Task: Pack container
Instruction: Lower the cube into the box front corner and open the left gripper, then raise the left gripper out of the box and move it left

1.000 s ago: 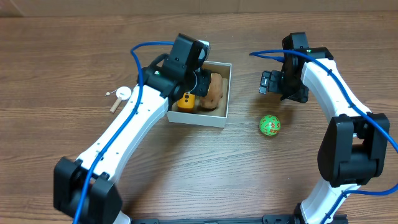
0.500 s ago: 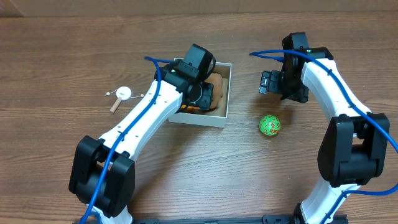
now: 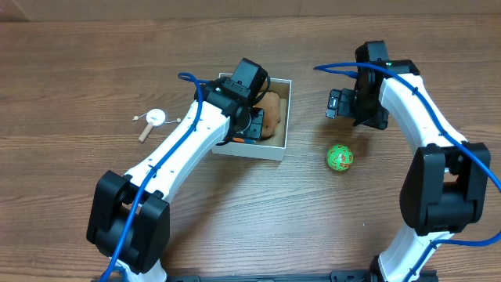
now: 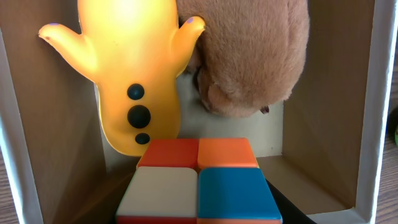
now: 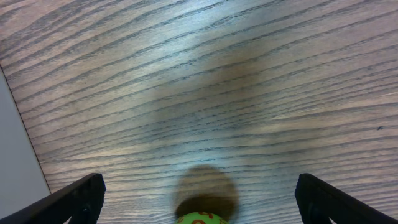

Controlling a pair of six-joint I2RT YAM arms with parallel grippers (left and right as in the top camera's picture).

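The container [image 3: 279, 130], a shallow white-walled box with a brown floor, sits at the table's middle back. My left gripper [image 3: 250, 130] reaches down inside it and is shut on a puzzle cube [image 4: 198, 186] with white, blue and orange tiles, well above the floor. In the left wrist view, a yellow rubber toy [image 4: 134, 74] with black dots and a brown plush toy [image 4: 249, 56] lie in the container [image 4: 373, 93] beyond the cube. My right gripper [image 3: 335, 103] is open and empty, to the right of the box. A green ball [image 3: 340, 157] lies on the table below it, and its top shows between the open right fingers [image 5: 199, 196].
A white disc with a small stick [image 3: 155, 118] lies on the table left of the box. A cardboard wall [image 3: 235, 8] runs along the back edge. The left arm covers most of the box in the overhead view.
My left arm came down into the box with the cube, now covering the yellow toy from above. The right arm and the green ball have not moved.
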